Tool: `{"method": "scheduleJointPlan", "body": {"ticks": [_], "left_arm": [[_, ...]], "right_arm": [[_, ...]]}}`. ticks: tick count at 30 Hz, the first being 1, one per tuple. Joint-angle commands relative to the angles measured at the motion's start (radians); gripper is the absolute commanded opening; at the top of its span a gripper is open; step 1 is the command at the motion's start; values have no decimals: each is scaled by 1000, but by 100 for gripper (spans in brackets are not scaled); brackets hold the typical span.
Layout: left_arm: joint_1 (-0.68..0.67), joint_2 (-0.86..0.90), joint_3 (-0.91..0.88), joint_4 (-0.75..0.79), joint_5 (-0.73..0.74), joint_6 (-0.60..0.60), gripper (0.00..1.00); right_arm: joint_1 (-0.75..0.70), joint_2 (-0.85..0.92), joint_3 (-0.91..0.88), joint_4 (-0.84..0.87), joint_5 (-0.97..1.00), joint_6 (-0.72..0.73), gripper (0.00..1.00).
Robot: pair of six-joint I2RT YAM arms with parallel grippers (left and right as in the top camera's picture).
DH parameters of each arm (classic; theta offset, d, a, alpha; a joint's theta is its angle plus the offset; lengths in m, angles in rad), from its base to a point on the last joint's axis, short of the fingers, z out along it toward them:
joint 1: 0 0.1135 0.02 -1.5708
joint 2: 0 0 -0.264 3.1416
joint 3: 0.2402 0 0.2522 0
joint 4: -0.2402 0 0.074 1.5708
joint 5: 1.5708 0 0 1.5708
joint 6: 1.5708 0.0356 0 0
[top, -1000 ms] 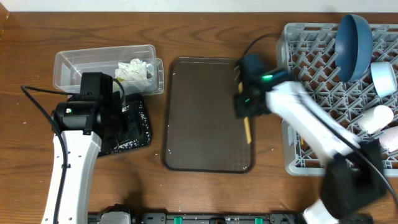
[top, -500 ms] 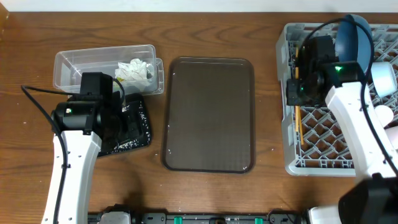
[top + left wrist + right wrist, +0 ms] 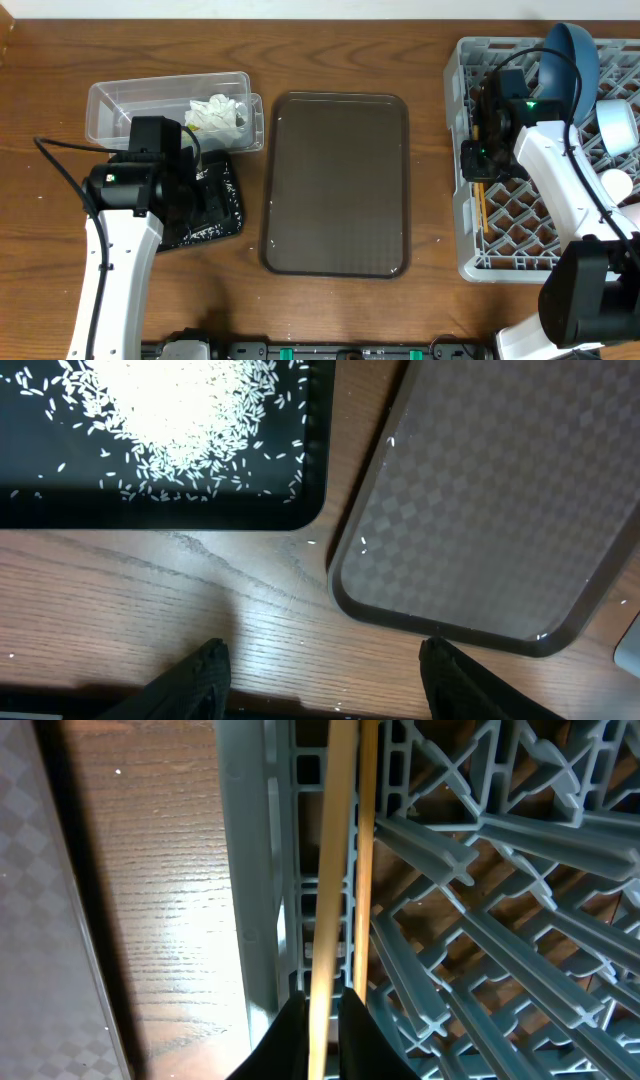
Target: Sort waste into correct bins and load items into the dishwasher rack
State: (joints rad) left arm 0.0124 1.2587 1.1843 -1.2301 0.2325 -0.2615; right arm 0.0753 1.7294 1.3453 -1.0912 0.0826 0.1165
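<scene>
My right gripper (image 3: 322,1020) is just starting to open on the thin yellowish chopsticks (image 3: 330,870); one stick runs between its jaws and the other lies against the right finger. It holds them lengthwise over the left edge of the grey dishwasher rack (image 3: 470,262), where the chopsticks (image 3: 480,205) show below the gripper (image 3: 478,160). A dark-blue bowl (image 3: 568,60) and a white cup (image 3: 615,185) sit in the rack. My left gripper (image 3: 325,680) is open and holds nothing, well above bare table by the black tray (image 3: 150,510) holding rice grains (image 3: 180,410).
The brown serving tray (image 3: 335,180) lies in the middle of the table. A clear tub (image 3: 120,105) with crumpled white napkins (image 3: 215,112) stands at the back left, behind the black tray (image 3: 225,195). A few stray grains lie on the wood.
My right arm swung the chopsticks from the brown tray's right edge over to the rack's left side. The left arm has not moved.
</scene>
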Motion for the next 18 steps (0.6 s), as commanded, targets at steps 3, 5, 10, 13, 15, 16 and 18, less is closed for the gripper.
{"method": "scheduleJointPlan", "body": {"ticks": [3, 5, 10, 13, 15, 16, 18], "left_arm": [[5, 2, -1, -3, -10, 6, 68], [5, 2, -1, -2, -10, 6, 72], [3, 2, -1, 31, -10, 6, 79], [-14, 2, 0, 79, -9, 21, 80], [-38, 3, 0, 120, -10, 64, 81], [-51, 6, 0, 137, -10, 79, 82], [-70, 17, 0, 146, -10, 82, 85]], "right_arm": [[-13, -22, -1, -9, 11, 40, 20], [-14, -53, 1, -4, -10, 48, 27], [-21, -158, 3, 43, -24, 47, 63], [-26, -206, 3, 73, -39, 42, 68], [-32, -219, 3, 88, -64, 24, 68], [-38, -219, 3, 93, -92, 8, 68], [-55, -216, 3, 87, -146, -11, 69]]}}
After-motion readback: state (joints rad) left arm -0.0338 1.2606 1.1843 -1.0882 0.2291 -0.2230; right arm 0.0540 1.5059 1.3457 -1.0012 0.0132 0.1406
